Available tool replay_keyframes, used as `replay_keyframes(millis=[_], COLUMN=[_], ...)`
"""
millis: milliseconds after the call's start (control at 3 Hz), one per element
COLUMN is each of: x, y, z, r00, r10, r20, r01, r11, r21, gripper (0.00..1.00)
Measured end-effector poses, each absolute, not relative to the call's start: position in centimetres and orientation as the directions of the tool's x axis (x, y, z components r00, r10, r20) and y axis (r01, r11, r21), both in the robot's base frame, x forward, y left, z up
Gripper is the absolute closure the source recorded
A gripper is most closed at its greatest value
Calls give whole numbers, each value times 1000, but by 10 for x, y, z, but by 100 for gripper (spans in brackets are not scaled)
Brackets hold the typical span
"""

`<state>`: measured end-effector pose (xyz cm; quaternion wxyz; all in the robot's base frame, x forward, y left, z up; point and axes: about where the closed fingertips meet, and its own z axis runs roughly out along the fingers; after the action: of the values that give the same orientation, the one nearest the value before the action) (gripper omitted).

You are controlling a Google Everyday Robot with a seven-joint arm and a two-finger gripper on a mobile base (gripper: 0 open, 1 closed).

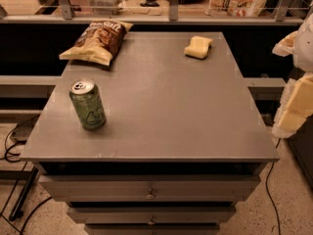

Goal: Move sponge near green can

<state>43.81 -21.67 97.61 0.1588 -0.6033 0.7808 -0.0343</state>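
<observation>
The pale yellow sponge [198, 47] lies flat at the far right of the grey table top [161, 102]. The green can [88, 105] stands upright near the front left corner, silver top and pull tab up. The two are far apart, on opposite sides of the table. My gripper [297, 99] is at the right edge of the view, off the table's right side and well clear of the sponge; its pale yellow fingers [299, 104] hold nothing.
A brown-and-yellow chip bag [98, 40] lies at the far left corner of the table. Drawers [149, 196] sit under the table front. A shelf rail [156, 18] runs behind. Cables [12, 146] lie on the floor at left.
</observation>
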Motion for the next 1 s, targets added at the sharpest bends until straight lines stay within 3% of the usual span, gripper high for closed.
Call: replay_keyframes(millis=[667, 1000], x=[443, 459], y=[-218, -224], z=[978, 981], r00=[-217, -224], r10=[-941, -895], r20=[-259, -386], r01=[-922, -894], r11=[285, 346], r21=[-262, -283], gripper=[0, 0])
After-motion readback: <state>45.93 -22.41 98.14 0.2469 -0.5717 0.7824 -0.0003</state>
